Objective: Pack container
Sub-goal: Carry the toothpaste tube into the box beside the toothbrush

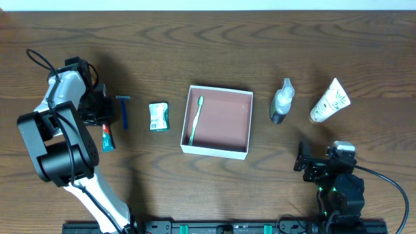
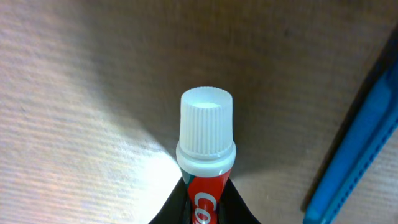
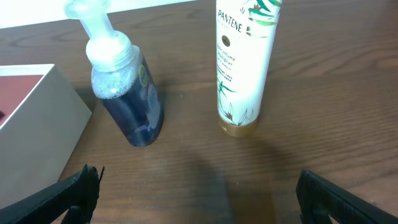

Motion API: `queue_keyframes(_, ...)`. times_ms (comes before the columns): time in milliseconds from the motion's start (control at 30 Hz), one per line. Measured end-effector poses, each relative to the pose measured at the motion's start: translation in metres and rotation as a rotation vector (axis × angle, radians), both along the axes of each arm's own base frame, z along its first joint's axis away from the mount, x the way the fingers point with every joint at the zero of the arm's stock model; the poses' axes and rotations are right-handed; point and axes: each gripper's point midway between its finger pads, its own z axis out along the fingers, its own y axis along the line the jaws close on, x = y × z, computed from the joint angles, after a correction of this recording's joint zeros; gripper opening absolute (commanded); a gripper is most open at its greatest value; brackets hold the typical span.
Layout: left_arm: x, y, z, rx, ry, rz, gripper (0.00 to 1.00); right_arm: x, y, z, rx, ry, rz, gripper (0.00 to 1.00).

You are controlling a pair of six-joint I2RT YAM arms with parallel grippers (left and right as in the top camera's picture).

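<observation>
The container, a shallow square box with white walls and a pink-brown inside, sits mid-table. A green toothbrush lies along its left side. My left gripper is at the far left, shut on a red toothpaste tube that lies on the table. In the left wrist view the fingers pinch the red body just below the white cap. My right gripper is open and empty, raised over the table in front of the bottles, its fingers wide apart.
A blue razor lies just right of the toothpaste, then a green packet. Right of the container are a foam pump bottle and a white Pantene tube. The container's corner shows in the right wrist view.
</observation>
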Motion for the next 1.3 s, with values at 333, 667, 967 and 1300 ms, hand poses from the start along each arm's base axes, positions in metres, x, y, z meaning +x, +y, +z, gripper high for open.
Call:
queue_keyframes(333,0.001,-0.026,0.079,-0.050,-0.124,0.033,0.06,0.000,0.000,0.000,0.000,0.000,0.000,0.99)
queue_keyframes(667,0.019,-0.167,0.222,-0.182,-0.594,-0.321,0.06,0.000,0.000,0.000,0.000,0.000,0.000,0.99)
queue_keyframes(967,0.021,-0.292,0.198,-0.291,-0.617,-0.599,0.06,0.000,0.000,0.000,0.000,0.000,0.000,0.99)
queue_keyframes(1300,0.014,-0.329,0.075,-0.205,-0.335,-0.637,0.06,0.000,0.000,0.000,0.000,0.000,0.000,0.99)
